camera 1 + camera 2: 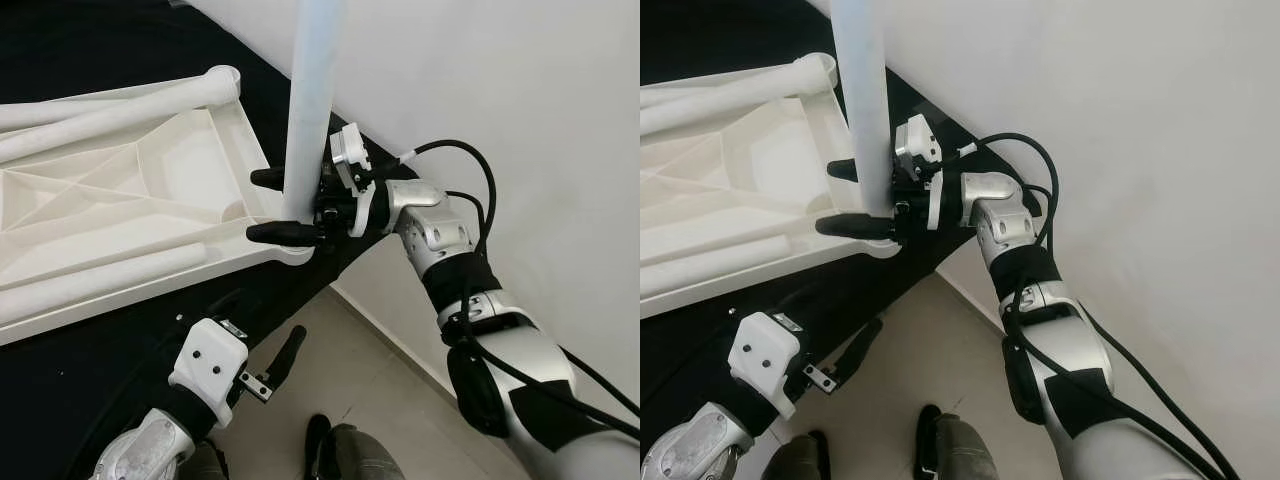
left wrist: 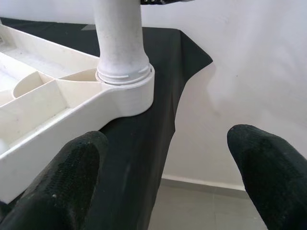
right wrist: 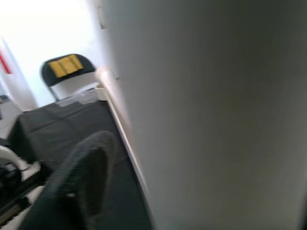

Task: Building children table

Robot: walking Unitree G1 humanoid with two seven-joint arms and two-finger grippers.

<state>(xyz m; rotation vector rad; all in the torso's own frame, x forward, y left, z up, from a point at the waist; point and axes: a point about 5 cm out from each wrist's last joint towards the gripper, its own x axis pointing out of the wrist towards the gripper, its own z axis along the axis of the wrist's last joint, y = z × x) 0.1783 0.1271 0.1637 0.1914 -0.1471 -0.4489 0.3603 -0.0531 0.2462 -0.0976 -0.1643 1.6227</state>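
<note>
While the right gripper (image 1: 283,206) clasped the upright leg (image 1: 312,90) in its corner socket (image 2: 125,87), twisting it plumb looked wisest; left gripper (image 1: 262,335) hung open, empty.

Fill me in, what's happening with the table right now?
The white tabletop lies upside down on a black cloth. One white leg stands upright in the corner socket nearest the wall. The right gripper has its fingers on either side of that leg, low down near the socket. The left gripper hangs open near the table's edge, holding nothing. Three more legs lie loose across the underside.
</note>
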